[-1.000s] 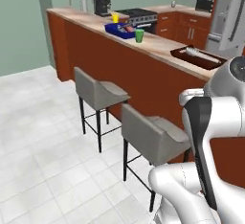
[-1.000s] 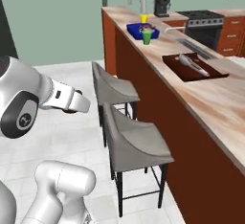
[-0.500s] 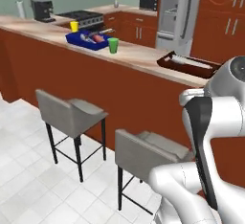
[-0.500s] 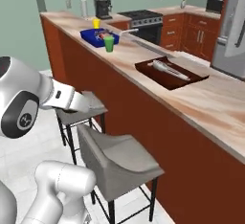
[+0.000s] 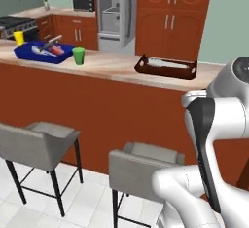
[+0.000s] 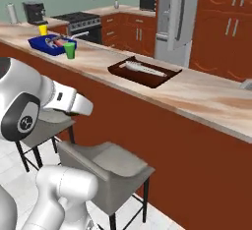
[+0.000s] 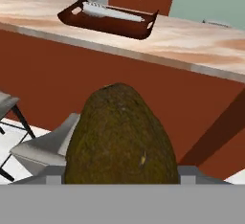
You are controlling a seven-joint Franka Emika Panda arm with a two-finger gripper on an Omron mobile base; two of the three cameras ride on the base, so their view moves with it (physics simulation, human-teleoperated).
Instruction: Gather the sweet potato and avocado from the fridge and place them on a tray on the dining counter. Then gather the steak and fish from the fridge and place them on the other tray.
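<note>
With the avocado [image 7: 121, 137] at lower centre held in our wide-set gripper [image 7: 121, 173], we risk dropping it short of the brown tray [image 7: 111, 24] at upper left on the bench [image 7: 201, 46].

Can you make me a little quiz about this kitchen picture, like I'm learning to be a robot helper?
1. Pick one: what does the tool hold? A) a banana B) an avocado C) a spoon
2. True or false: the green cup stands inside the blue tray.
3. Fill in: the long pale thing lies in the dark ___ tray on the dining counter.

Key: 1. B. 2. False; the cup stands on the counter beside the blue tray. 3. brown.
</note>
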